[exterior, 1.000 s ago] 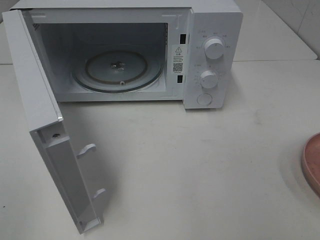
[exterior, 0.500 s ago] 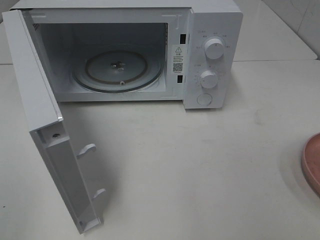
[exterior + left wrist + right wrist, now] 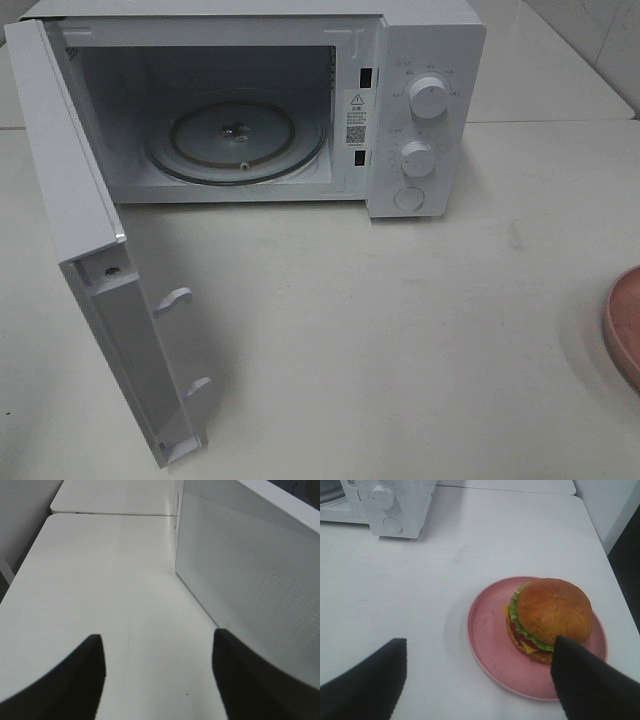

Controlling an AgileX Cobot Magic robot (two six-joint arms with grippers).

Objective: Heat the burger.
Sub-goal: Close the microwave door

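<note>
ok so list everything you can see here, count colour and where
microwave: one, white, at the back of the table, door swung open toward the front left
turntable: one, clear glass, inside the microwave, nothing on it
knobs: two, white, on the panel right of the cavity, round button below them
table: one, white, under everything
plate: one, pink, near the table's right edge
burger: one, brown bun with green and red layers, on the plate
left gripper: dark fingers apart, holding nothing, beside the open door
right gripper: dark fingers apart, empty, above the plate
</note>
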